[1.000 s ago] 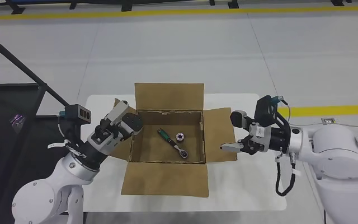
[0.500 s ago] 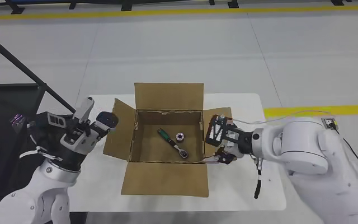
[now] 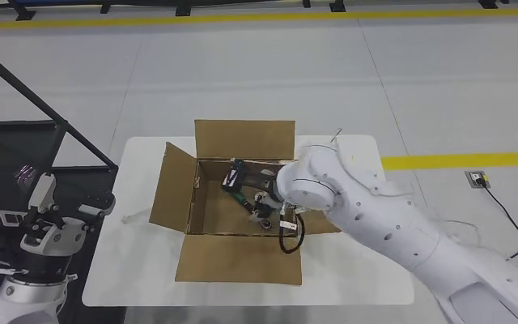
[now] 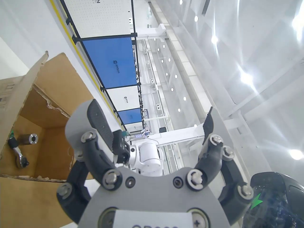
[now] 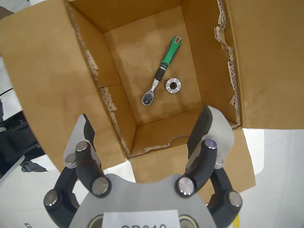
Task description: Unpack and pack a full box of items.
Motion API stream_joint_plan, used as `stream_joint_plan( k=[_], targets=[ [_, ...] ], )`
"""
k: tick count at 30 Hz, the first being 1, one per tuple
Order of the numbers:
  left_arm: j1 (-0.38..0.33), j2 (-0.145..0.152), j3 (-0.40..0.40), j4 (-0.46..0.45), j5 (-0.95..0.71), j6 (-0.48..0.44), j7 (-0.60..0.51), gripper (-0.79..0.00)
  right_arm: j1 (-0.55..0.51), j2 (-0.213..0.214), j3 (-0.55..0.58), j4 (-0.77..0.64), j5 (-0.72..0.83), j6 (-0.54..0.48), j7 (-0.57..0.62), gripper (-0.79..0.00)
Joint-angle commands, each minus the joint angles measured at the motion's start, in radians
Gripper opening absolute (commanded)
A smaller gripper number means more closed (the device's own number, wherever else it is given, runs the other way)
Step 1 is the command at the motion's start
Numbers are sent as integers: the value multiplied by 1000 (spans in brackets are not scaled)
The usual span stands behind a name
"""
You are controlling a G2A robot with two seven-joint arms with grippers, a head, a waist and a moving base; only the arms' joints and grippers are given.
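An open box [image 3: 245, 139] sits in the middle of the bench [image 3: 356, 279]. Inside, on its floor, a ratchet wrench [image 5: 162, 68] lies just beside a socket [image 5: 173, 85].

White table [image 3: 146, 267], yellow floor line [image 3: 243, 16], black frame beside the table [image 3: 57, 118], blue wall panels [image 4: 109, 62], ceiling lights [image 4: 215, 39]

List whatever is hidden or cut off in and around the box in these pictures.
- Top view: the right arm covers part of the floor of the box, so the socket cannot be made out.
- Top view: the right gripper lies beneath its own arm.
- Left wrist view: the ratchet's handle is cut off by a box flap.
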Motion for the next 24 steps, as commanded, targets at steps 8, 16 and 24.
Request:
stream_joint_plan(
  k=[8,16,24],
  targets=[
    [-1,0,1,0,2,1,0,0,3,-19,-26,27,1,8,-21,0],
    [-1,0,1,0,2,1,0,0,3,-19,-26,27,1,8,-21,0],
    [8,5,40,-2,46,7,-8,0,-6,-64,-29,187,45,-60,-154,0]
  ],
)
